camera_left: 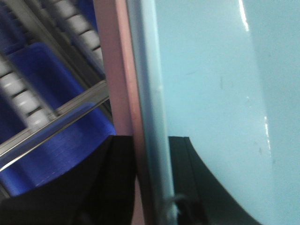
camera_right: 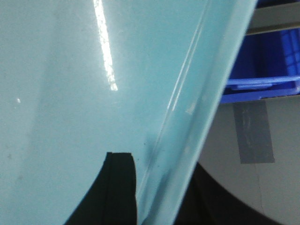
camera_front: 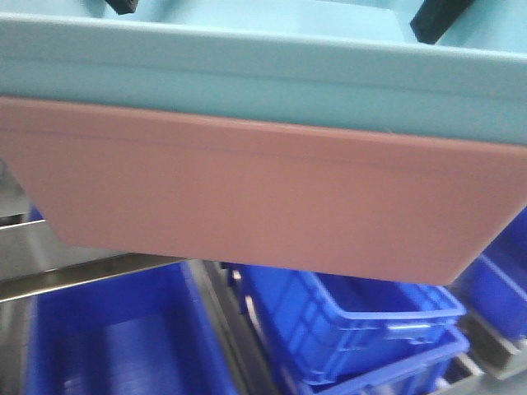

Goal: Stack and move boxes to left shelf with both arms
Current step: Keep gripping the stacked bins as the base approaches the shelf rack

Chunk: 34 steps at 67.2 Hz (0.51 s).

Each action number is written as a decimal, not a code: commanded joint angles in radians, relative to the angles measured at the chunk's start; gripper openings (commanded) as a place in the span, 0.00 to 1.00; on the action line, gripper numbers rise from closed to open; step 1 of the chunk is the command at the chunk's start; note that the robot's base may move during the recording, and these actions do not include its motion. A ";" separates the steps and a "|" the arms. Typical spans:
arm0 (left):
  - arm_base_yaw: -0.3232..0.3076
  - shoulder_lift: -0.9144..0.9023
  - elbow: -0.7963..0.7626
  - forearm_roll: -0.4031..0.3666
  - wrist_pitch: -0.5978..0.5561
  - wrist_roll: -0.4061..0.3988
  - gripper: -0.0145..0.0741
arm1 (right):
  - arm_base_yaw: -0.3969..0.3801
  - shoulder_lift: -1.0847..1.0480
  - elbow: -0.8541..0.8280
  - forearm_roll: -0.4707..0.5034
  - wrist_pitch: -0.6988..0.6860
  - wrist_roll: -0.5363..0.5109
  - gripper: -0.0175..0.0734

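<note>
There are a light blue tub [camera_front: 247, 66], a salmon pink tub [camera_front: 247, 197] and deep blue ribbed bins [camera_front: 354, 321].

**Two nested tubs, close up**

A light blue tub [camera_front: 263, 66] sits nested in a salmon pink tub [camera_front: 263, 197] — both slightly tilted. Black tips of the left gripper [camera_front: 123, 6] and right gripper [camera_front: 440, 18] show above. Below are dark blue ribbed bins [camera_front: 354, 321] and a steel rail [camera_front: 82, 280].

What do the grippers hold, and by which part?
The light blue plastic tub nested in the salmon pink plastic tub: left gripper pinches both walls at the rim, right gripper the blue wall at its rim.
</note>
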 commanded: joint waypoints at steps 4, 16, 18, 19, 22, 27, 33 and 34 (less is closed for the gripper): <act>-0.015 -0.052 -0.039 -0.004 -0.092 0.046 0.16 | -0.015 -0.033 -0.031 -0.054 -0.101 -0.036 0.25; -0.015 -0.052 -0.039 -0.004 -0.092 0.046 0.16 | -0.015 -0.033 -0.031 -0.054 -0.101 -0.036 0.25; -0.015 -0.052 -0.039 -0.004 -0.092 0.046 0.16 | -0.015 -0.033 -0.031 -0.054 -0.101 -0.036 0.25; -0.015 -0.052 -0.039 -0.004 -0.092 0.046 0.16 | -0.015 -0.033 -0.031 -0.054 -0.101 -0.036 0.25; -0.015 -0.052 -0.039 -0.004 -0.092 0.046 0.16 | -0.015 -0.033 -0.031 -0.054 -0.101 -0.036 0.25; -0.015 -0.052 -0.039 -0.004 -0.092 0.046 0.16 | -0.015 -0.033 -0.031 -0.054 -0.101 -0.036 0.25; -0.015 -0.052 -0.039 -0.004 -0.092 0.046 0.16 | -0.015 -0.033 -0.031 -0.054 -0.101 -0.036 0.25; -0.015 -0.052 -0.039 -0.004 -0.092 0.046 0.16 | -0.015 -0.033 -0.031 -0.054 -0.101 -0.036 0.25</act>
